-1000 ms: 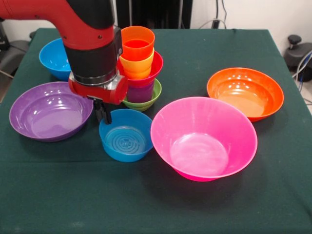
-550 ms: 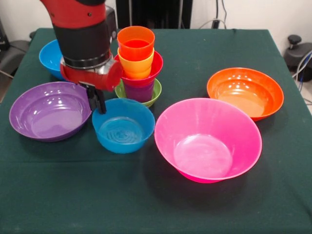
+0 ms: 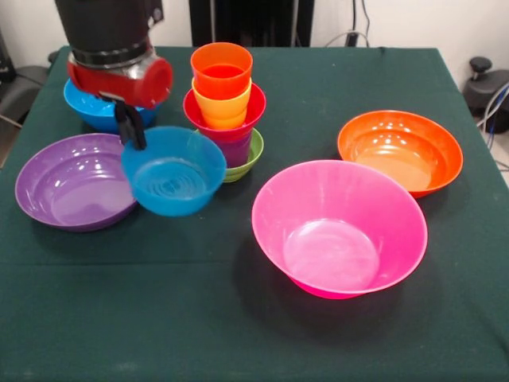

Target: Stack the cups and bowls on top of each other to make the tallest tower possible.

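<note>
Gripping the far-left rim of a small, round, glossy blue plastic bowl [image 3: 175,171], the black gripper [image 3: 130,127] of the red and black robot arm [image 3: 111,48] hangs from the top left of the front view. Its dark fingers [image 3: 132,126] are clamped on the bowl's edge. The bowl hangs just below and to the right of the gripper, tilted slightly, and appears lifted clear of the dark green tablecloth [image 3: 254,318]. Faint concentric rings show on its inner floor.

Just to the right of the held bowl stands the tower [image 3: 224,111]: a small green plastic bowl [image 3: 248,159] at the bottom, a translucent purple plastic cup [image 3: 233,149] in it, a small red plastic bowl [image 3: 253,107] on that, then a yellow plastic cup [image 3: 223,107] and an orange plastic cup [image 3: 222,68] nested at the top. The held bowl's right edge is close to the tower; whether they touch cannot be told.

A mid-sized purple plastic bowl [image 3: 67,183] sits on the cloth at the left, its right side overlapped by the held bowl. A mid-sized blue plastic bowl [image 3: 87,107] lies behind the gripper, partly hidden by the arm. A large pink plastic bowl [image 3: 339,227] rests at centre right, and a mid-sized orange plastic bowl [image 3: 399,151] sits beyond it to the right, well apart from the tower.
</note>
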### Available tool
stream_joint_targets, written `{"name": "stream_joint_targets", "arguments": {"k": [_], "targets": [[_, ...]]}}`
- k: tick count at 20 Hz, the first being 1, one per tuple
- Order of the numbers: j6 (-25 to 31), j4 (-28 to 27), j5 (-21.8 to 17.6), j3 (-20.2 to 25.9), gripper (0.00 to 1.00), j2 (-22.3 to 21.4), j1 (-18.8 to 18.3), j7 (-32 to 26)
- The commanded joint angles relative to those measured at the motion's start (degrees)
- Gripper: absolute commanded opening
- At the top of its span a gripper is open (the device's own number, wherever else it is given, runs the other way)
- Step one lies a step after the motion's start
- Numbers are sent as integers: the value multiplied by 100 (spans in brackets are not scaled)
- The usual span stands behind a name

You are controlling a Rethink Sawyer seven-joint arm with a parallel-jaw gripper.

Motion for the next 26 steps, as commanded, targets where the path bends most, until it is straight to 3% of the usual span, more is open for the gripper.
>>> {"name": "stream_joint_targets", "arguments": {"k": [1,13,19,26], "targets": [[-374,747,-38,-47,0,-273,-177,-396],[-902,1447,-306,2,0,-544,-1099,-635],[-851,1738,-595,-72,0,-682,-985,-666],[-1055,2185,-661,126,0,-716,-906,-580]]}}
